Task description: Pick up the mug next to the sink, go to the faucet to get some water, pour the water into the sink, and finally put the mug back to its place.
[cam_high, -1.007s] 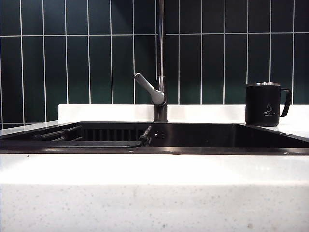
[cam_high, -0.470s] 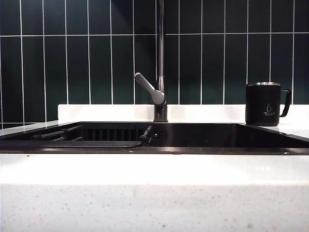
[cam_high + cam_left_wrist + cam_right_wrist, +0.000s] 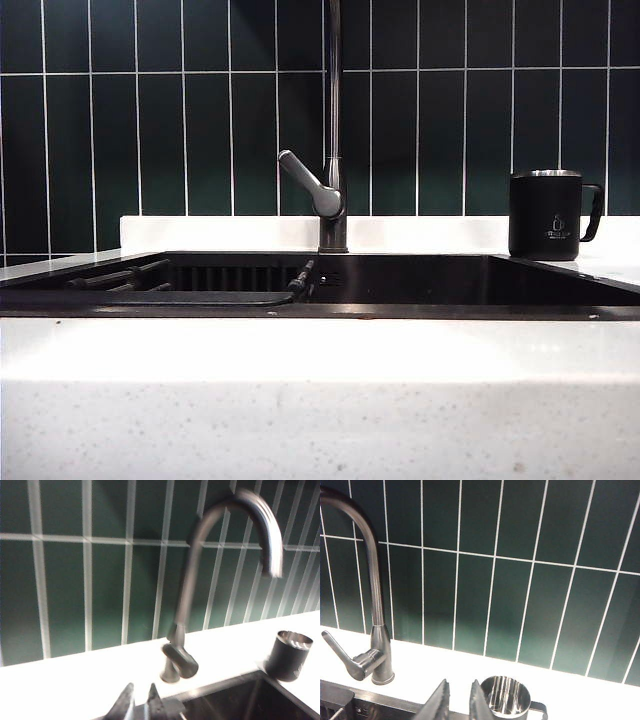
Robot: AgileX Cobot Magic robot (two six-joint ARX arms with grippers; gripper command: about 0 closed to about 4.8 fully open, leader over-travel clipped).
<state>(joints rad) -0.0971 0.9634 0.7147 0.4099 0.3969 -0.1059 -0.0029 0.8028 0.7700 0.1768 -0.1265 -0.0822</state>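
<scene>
Inside the sink a dark slatted rack lies at the left end. The faucet rises behind the middle, its lever angled leftward. The mug stands upright on the white countertop at the right, handle pointing right — untouched. Neither arm appears in the exterior view. The left gripper hangs before the faucet, fingertips nearly together, holding nothing; the right gripper hovers just short of the mug — jaws slightly apart, empty.

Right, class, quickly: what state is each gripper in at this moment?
Left gripper: nearly shut, holding nothing, near the faucet.
Right gripper: narrow gap, holding nothing, near the mug.
</scene>
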